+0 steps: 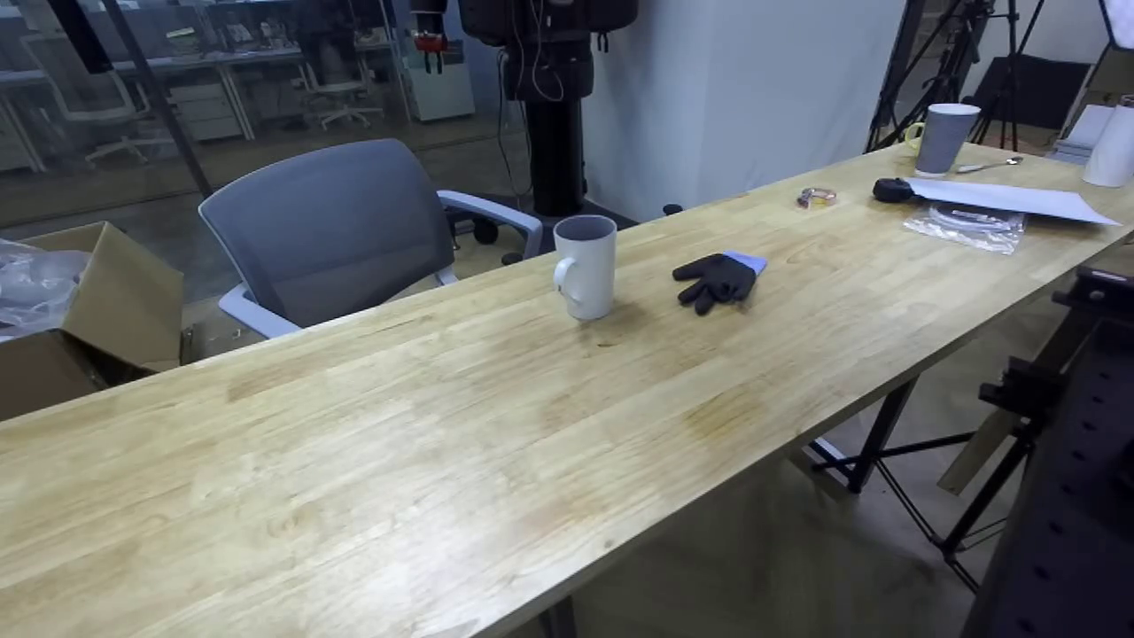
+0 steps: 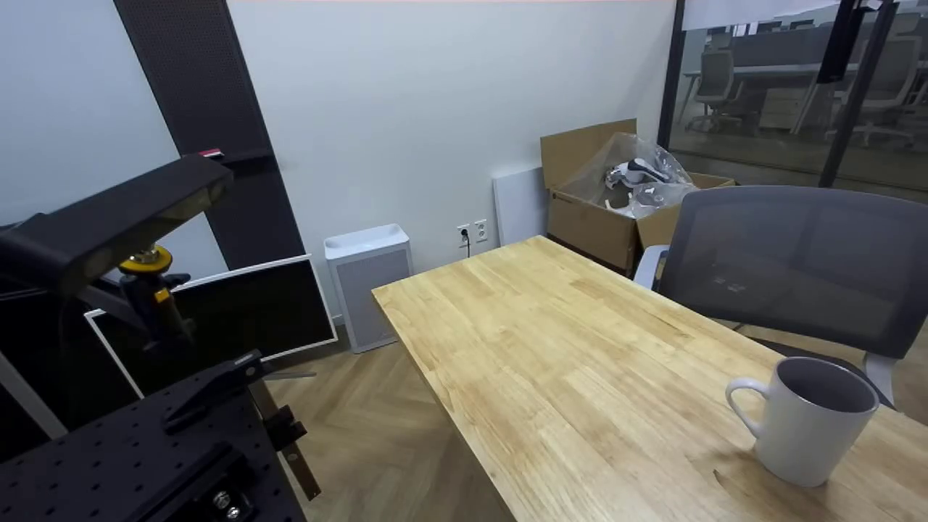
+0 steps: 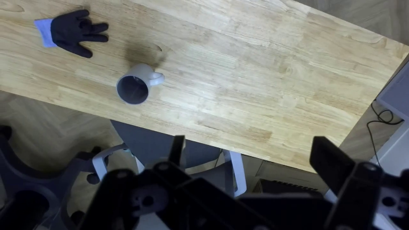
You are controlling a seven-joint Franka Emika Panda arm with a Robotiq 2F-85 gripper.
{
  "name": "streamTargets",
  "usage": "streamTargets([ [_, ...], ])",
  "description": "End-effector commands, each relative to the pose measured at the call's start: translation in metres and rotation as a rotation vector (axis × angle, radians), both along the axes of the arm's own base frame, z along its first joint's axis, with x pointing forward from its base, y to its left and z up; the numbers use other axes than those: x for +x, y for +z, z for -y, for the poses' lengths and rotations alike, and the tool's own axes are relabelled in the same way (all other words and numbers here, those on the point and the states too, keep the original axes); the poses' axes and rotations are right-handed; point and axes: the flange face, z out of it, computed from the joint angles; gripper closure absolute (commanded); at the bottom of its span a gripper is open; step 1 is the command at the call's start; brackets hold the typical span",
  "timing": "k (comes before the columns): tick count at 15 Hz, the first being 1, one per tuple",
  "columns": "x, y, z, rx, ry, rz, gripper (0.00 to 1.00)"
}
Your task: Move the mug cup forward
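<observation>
The white mug cup (image 1: 586,270) stands upright on the wooden table near the chair-side edge. Its handle sticks out to one side. It also shows in an exterior view (image 2: 812,428) at the lower right. In the wrist view the mug (image 3: 140,78) is left of centre, seen from above with a dark inside, handle pointing right. My gripper (image 3: 249,140) is at the bottom of the wrist view, its two black fingers wide apart with nothing between them. It is above and apart from the mug. I cannot make out the gripper in the exterior views.
A black glove (image 1: 719,279) lies beside the mug. Farther along the table (image 1: 425,443) are a grey paper cup (image 1: 946,142), a spoon, a tape roll (image 1: 816,197) and papers (image 1: 1010,199). A grey chair (image 1: 345,230) stands against the table edge. An open cardboard box (image 2: 594,228) is beyond.
</observation>
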Motion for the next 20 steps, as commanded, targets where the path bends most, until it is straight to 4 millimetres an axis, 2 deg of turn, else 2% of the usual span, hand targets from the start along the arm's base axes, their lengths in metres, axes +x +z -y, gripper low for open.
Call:
streamTargets([
  [1,0.002,-0.013,0.032,-0.010,-0.041,0.015,0.00],
  [8,0.012,-0.022,0.124,0.017,-0.222,0.041,0.00],
  [12,0.027,-0.026,0.172,0.023,-0.333,0.070,0.00],
  [17,0.060,-0.041,0.217,0.061,-0.416,0.036,0.00],
  [20,0.084,-0.052,0.228,0.128,-0.424,-0.020,0.00],
])
